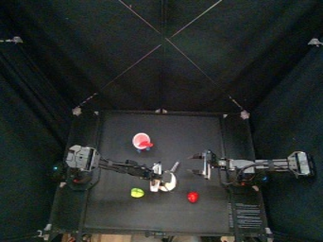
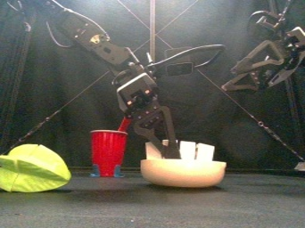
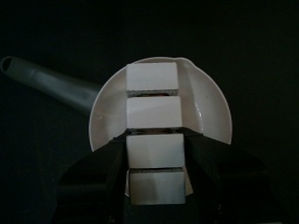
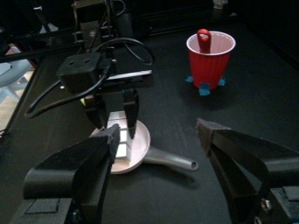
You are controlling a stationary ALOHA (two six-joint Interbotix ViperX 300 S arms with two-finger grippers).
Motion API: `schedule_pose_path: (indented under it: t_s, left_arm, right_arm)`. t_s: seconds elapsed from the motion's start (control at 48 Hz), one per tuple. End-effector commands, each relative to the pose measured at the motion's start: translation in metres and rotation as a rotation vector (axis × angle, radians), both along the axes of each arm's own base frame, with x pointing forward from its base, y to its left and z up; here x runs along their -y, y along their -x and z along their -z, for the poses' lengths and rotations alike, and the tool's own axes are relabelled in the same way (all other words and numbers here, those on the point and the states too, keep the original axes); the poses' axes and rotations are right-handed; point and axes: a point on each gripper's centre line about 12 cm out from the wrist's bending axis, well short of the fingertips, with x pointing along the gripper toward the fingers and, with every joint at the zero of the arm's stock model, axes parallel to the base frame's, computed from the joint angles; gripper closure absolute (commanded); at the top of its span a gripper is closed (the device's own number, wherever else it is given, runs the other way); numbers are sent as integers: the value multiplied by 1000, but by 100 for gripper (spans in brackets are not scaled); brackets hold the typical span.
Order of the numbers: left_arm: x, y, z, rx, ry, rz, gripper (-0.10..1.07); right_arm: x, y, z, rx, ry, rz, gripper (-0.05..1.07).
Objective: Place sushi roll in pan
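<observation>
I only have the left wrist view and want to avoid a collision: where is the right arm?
Observer: The right gripper hangs raised, off to the right of the pan in the front view, jaws open and empty.
Operator: Is anything standing near the pan?
Observer: A red cup stands upright on the table, left of the pan in the front view and apart from it.
Operator: Anything else on that side?
Observer: A green object lies further left, near the table's front edge.
</observation>
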Motion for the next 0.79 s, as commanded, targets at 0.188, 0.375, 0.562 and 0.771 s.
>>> schedule_pose_path:
  t_s: [0.188, 0.375, 0.562, 0.771]
  left_arm:
    - [1, -9, -17, 52, 5, 0, 19]
    - [1, -9, -19, 60, 6, -1, 9]
    - [0, -10, -20, 72, 9, -2, 3]
    - [0, -10, -21, 73, 9, -4, 3]
  right_arm:
    - [1, -2, -4, 14, -3, 3, 3]
    - [1, -2, -4, 14, -3, 5, 3]
    - [1, -2, -4, 11, -3, 5, 3]
    - [1, -2, -3, 9, -2, 5, 3]
